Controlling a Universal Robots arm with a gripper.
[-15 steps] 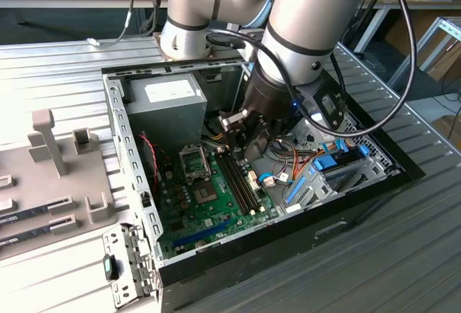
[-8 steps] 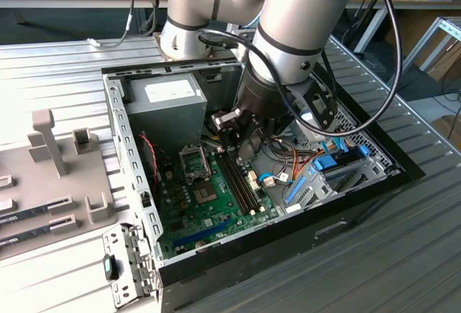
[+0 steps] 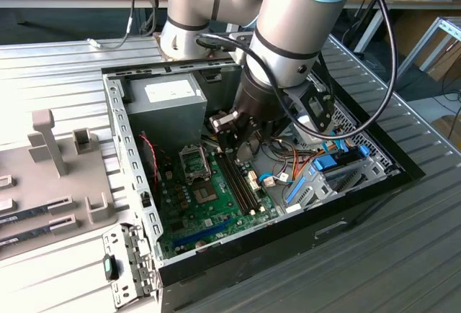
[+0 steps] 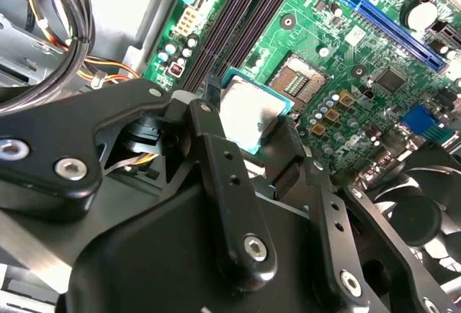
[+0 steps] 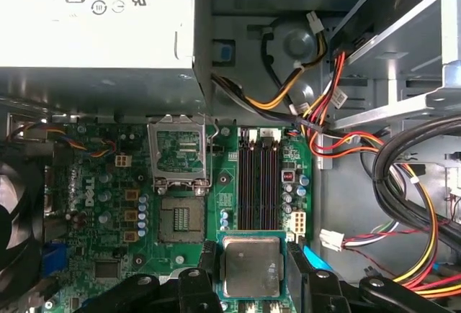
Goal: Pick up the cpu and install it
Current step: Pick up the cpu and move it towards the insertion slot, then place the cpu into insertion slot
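jaws: black, clamped on opposite edges of small flat square silver-topped cpu (image 5: 251,268), apparently level for flat seating | place: centre of exterior view, over green motherboard (image 3: 216,209) | bare square socket (image 5: 180,219): beside cpu, not under it; hinged metal frame (image 5: 178,153) raised, likely to admit it

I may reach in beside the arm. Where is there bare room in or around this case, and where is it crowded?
Bare: the ribbed table on the exterior view's right of the case; the open socket bordered by its raised frame and the memory slots. Crowded: the cables beside those slots, and the slots' end, where the pincer holds the cpu.
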